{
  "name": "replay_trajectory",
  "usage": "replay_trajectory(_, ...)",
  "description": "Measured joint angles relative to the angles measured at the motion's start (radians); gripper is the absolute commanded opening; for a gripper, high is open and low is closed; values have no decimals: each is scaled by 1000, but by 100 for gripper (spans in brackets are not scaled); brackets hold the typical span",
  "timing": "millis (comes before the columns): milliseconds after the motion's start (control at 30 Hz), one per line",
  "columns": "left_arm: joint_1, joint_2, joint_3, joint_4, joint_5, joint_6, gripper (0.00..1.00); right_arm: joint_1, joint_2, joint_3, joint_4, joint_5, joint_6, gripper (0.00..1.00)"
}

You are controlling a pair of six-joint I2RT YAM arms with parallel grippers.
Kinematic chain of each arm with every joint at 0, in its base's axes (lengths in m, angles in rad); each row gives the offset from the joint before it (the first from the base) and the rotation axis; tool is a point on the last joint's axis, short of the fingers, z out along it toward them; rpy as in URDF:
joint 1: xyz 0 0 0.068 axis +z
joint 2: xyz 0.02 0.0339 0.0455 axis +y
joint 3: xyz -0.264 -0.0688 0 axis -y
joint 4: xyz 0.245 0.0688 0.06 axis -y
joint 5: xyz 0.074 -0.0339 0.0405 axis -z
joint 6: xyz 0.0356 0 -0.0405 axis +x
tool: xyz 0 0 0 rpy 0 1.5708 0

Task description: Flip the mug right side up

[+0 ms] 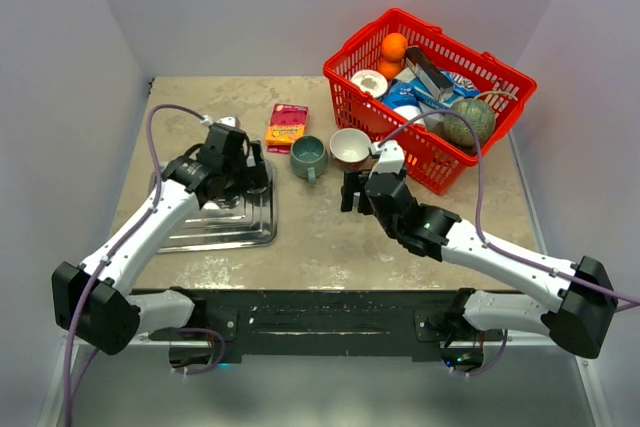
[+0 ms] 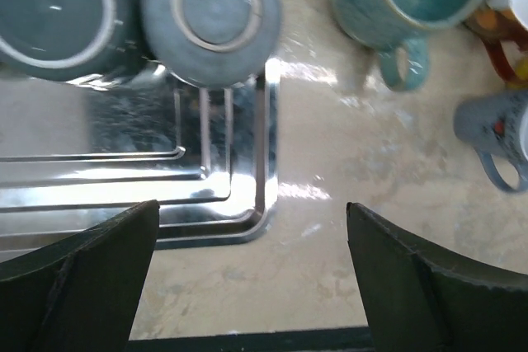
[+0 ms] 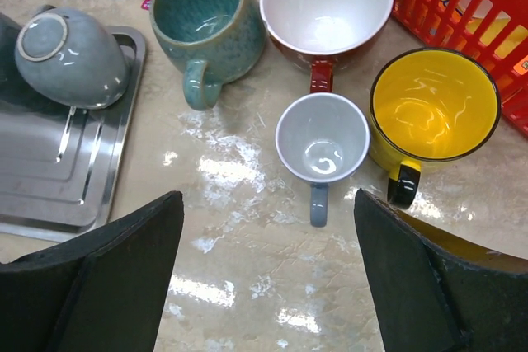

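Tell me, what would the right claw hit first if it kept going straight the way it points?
Most likely the small grey mug, standing upright just ahead of the open right claw; the depth is hard to judge, though.

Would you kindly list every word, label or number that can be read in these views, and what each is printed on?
No text can be read for certain.
Red and orange snack packet: yellow print, too blurred to read.
Blue packets in the red plastic basket: print too small to read.
Nothing else shows lettering.
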State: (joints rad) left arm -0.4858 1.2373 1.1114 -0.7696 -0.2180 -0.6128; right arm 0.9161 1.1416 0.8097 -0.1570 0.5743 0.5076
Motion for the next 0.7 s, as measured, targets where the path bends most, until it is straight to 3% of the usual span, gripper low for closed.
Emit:
replay_trajectory(467,534,102,-11,59,-47,-62,99,-2,-3,60,-135,-47,-9,87)
replay_trajectory(700,707,251,85,108,-9,-145,98,-16,-5,55,-144,-69,-9,87)
